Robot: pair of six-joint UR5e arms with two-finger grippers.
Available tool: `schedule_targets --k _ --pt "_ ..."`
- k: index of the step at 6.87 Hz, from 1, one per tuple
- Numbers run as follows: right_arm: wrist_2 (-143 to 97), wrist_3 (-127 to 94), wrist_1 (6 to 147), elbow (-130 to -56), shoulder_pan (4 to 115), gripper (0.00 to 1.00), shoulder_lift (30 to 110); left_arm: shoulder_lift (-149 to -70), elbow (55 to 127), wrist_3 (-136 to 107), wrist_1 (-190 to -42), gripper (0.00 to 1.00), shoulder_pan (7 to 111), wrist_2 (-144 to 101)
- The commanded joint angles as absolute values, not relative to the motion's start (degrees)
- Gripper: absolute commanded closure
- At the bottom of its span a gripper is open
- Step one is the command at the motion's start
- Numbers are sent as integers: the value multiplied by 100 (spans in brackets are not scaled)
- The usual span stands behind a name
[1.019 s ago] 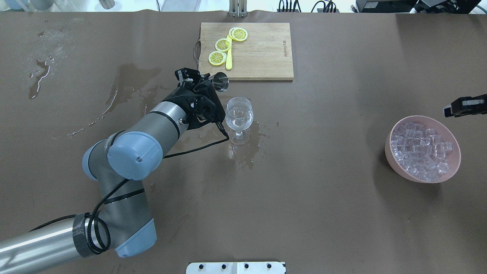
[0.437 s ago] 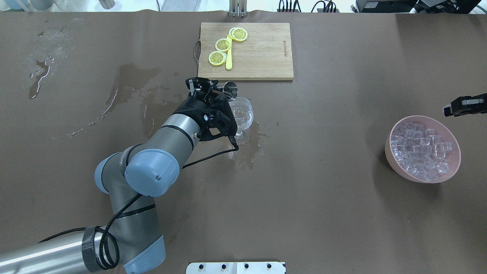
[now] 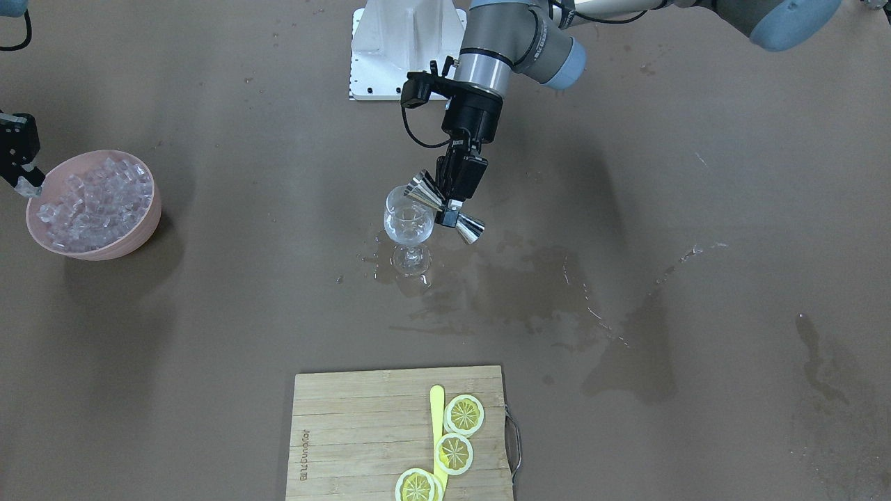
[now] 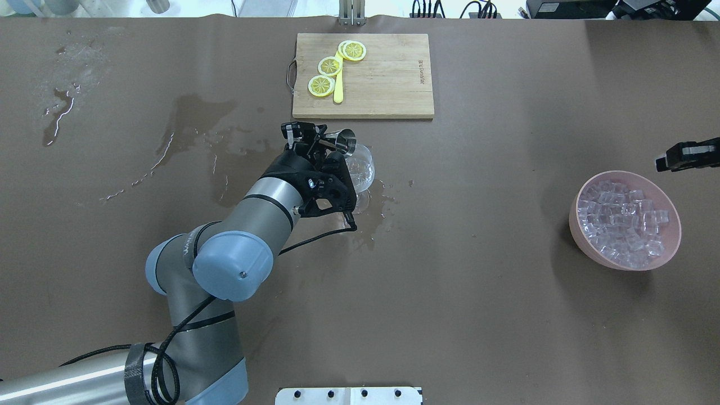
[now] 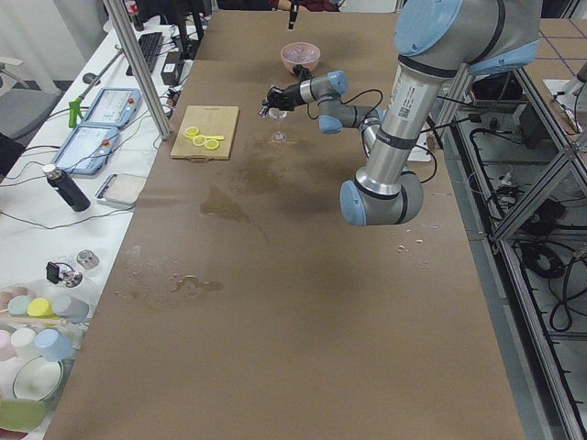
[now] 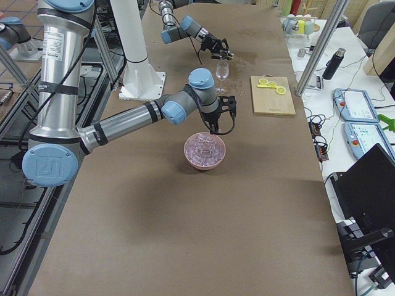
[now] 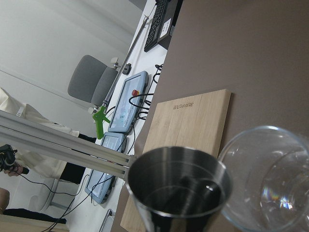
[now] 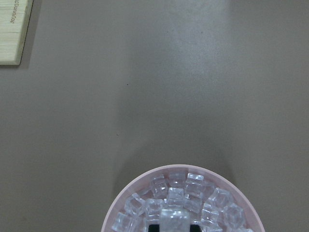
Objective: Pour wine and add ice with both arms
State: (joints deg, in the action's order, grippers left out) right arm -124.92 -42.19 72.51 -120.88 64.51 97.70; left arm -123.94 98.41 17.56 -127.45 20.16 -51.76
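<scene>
My left gripper (image 3: 456, 191) is shut on a steel double jigger (image 3: 445, 205) and holds it tilted, its mouth at the rim of a clear wine glass (image 3: 407, 226). The glass stands in a puddle and holds a little clear wine. In the left wrist view the jigger (image 7: 178, 188) sits just left of the glass (image 7: 270, 179). My right gripper (image 4: 672, 160) hangs over the far edge of a pink bowl (image 4: 585, 236) heaped with ice (image 4: 624, 222). In the right wrist view its fingertips grip one ice cube (image 8: 174, 217) above the heap.
A bamboo cutting board (image 4: 388, 84) with lemon slices (image 4: 330, 66) and a yellow stick lies beyond the glass. Wet spills (image 4: 197, 121) mark the brown table left of the glass. The white base block (image 4: 349, 395) sits at the near edge.
My left arm has swung right and back, bringing the jigger from beside the glass to over its rim and tilting it further. The right gripper has not moved.
</scene>
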Motion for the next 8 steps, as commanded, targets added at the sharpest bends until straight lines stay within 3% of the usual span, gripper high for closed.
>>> schedule_targets --k 1,8 --pt "-12489 -4201 7251 -12085 6451 81 9773 -12445 9905 2301 -12691 100 2039 -5045" --pt "-12472 -4175 7251 -12041 6451 80 9765 -12331 9853 2742 -12691 100 2101 -4491"
